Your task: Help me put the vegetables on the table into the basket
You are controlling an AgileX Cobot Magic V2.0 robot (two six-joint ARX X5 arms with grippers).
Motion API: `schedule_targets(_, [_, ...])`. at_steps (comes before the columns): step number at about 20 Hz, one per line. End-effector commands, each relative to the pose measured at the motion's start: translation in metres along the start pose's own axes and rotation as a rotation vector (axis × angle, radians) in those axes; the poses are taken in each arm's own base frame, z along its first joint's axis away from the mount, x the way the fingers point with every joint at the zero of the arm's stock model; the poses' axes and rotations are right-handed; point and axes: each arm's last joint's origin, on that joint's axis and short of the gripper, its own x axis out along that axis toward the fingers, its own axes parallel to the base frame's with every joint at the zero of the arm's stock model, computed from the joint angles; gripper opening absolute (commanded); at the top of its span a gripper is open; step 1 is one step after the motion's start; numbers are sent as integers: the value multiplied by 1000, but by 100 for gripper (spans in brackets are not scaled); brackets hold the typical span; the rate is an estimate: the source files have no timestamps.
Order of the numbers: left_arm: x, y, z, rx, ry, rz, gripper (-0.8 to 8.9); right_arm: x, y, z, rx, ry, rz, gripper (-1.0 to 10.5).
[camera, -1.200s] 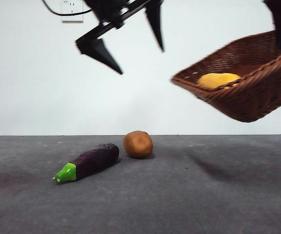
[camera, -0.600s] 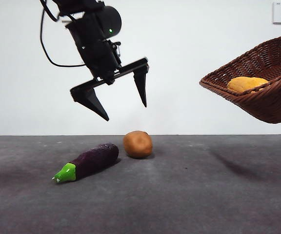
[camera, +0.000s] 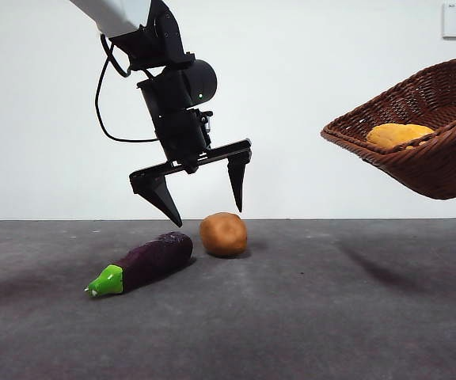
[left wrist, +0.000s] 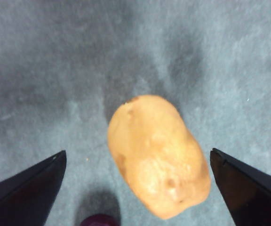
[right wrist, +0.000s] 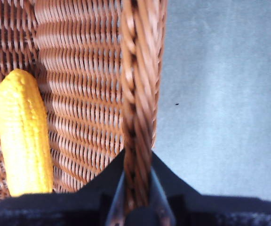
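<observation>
two glossy vegetables (camera: 223, 233) on speckled table (camera: 307, 317), corn (right wrist: 25, 134) in woven basket (camera: 426, 158)

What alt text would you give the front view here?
An open black left end effector hangs just above a round potato on the dark grey table. A purple eggplant lies beside the potato. At the right edge, a tilted wicker basket holding a yellow corn cob is held in the air.
</observation>
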Motion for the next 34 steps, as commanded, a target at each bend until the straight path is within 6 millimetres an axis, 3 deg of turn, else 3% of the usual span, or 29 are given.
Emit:
schedule_targets(1, [18,1,-3,9,21,13,584,1,1,-1,-15,22,21,-12])
schedule_targets(9, [37,-9,-8,-7,40,-26,582,1,2,-1,-17,21,42,-12])
schedule_targets(14, [37,-10,-8,-4,38,-20,225,1,2,-1,-17,21,43,-12])
schedule_targets(16, [37,-9,-9,1,44,-18,212,1,2,-1,-17,21,43,-12])
schedule_targets(19, [38,-11,-8,26,30,-24,19,1,2,-1,-18,21,43,-12])
schedule_targets(22, [31,-10,-5,31,11,-33,-5,1,2,-1,-19,21,42,-12])
schedule_targets(24, [14,-8,0,30,-1,-40,-5,1,2,-1,-19,21,42,-12])
schedule_targets(29, [-63,-13,8,97,-75,-59,-5,1,2,-1,-14,21,38,-12])
schedule_targets(34, [-148,-54,-16,262,-196,-140,-6,1,2,-1,-4,23,41,-12])
